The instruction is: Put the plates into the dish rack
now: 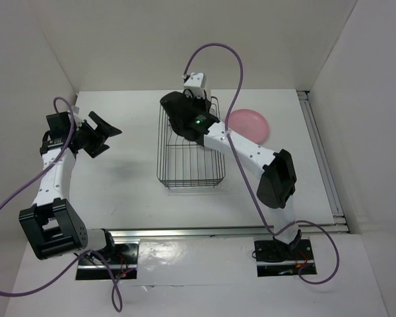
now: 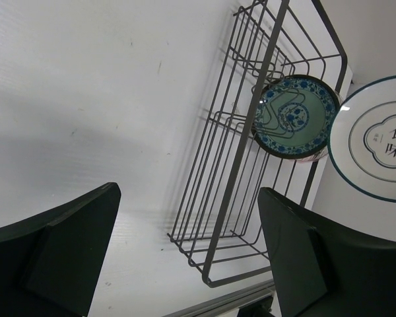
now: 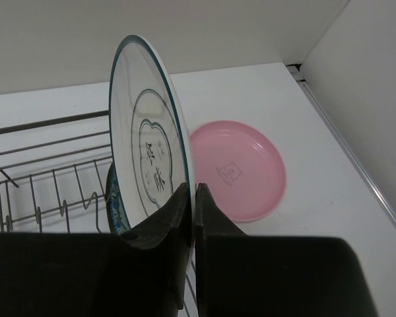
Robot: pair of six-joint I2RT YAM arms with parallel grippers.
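- The white table (image 1: 132,185) carried the rack and one loose plate, with both arms bolted at its near edge.
- The dish rack (image 1: 193,165), a dark wire basket, stood in the middle of the table with its long side running away from the arms.
- The pink plate (image 1: 251,124) lay flat on the table just to the right of the rack's far end, outside it.
- The white plate (image 3: 148,142) with the dark ring stood upright on edge at the rack's far end; whether it rested on the wires could not be told.
- The blue-green plate (image 2: 296,117) stood on edge inside the rack among the tines, just beside the white one.
- The right gripper (image 3: 193,198) was clenched on the white plate's upper rim.
- The left gripper (image 2: 188,191) hung well to the left of the rack, jaws spread wide and holding nothing.
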